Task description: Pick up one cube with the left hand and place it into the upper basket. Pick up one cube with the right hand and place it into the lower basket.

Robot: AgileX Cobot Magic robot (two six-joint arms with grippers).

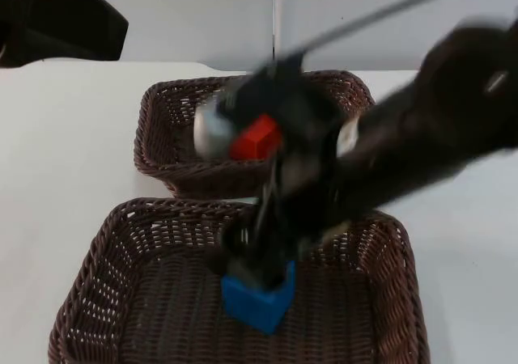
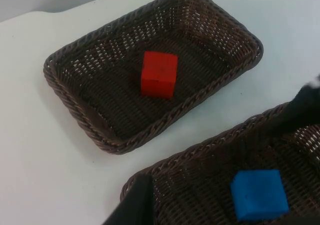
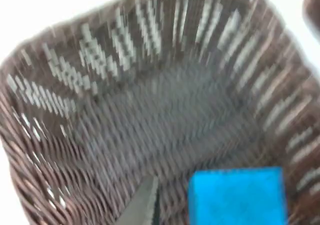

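While the right arm reaches down over the near basket, I judge the second placement to be at its end: the blue cube (image 1: 259, 298) already sits on the weave of the lower basket (image 1: 81, 299), near its middle. The right claw (image 1: 257, 265) is just above the cube; I cannot tell whether its fingers have let go or are gripping. The next move, as I see it, calls for a confirmed release and a straight lift clear of the rim, so the cube is not dragged along.

Largest first, I count one white table (image 1: 65, 154); two brown wicker baskets, the lower one at the near edge and the upper basket (image 1: 158, 137) behind it toward the far edge; and two cubes, one blue and one red. The red cube (image 2: 159, 74) lies near the middle of the upper basket, so the left arm's share looks done.
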